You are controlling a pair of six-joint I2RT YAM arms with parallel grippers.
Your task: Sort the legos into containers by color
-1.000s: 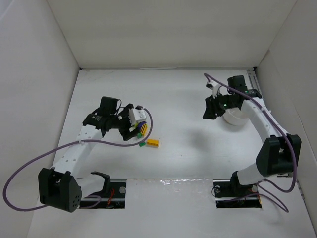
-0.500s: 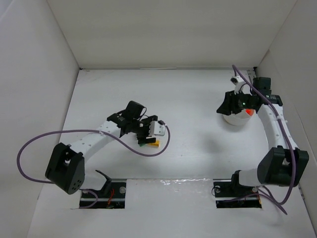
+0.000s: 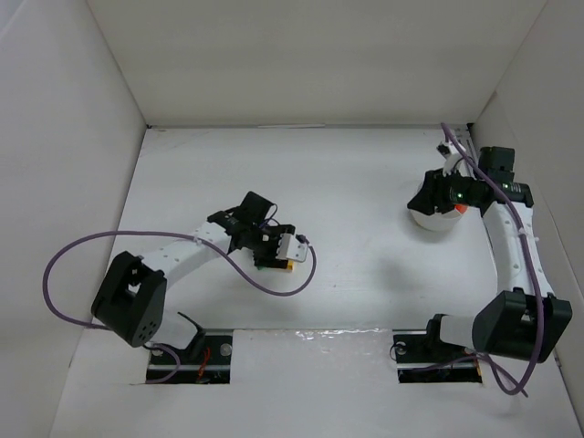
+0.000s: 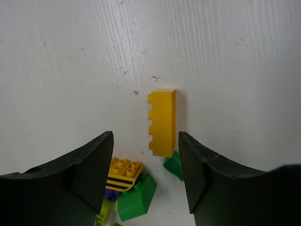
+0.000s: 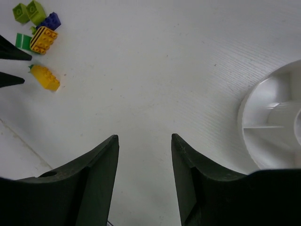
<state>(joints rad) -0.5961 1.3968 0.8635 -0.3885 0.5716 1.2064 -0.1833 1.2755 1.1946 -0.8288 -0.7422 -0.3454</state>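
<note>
The matte white table (image 3: pixel 347 173) is carrying the smooth round white bowl (image 5: pixel 247 117) at its right, beside which the right gripper (image 5: pixel 144 137) is hovering, empty jaws parted. The left gripper (image 4: pixel 146 136) is pointing down, jaws apart (not pinching) either side of the studded oblong yellow brick (image 4: pixel 163 122) lying mid-table.

From where I stand, nothing here can be read: no word, number or brand shows anywhere. The nearest thing to a mark is black striping on the striped brick (image 4: pixel 122 175), just beside the long yellow brick (image 4: pixel 163 123); it spells nothing.
</note>
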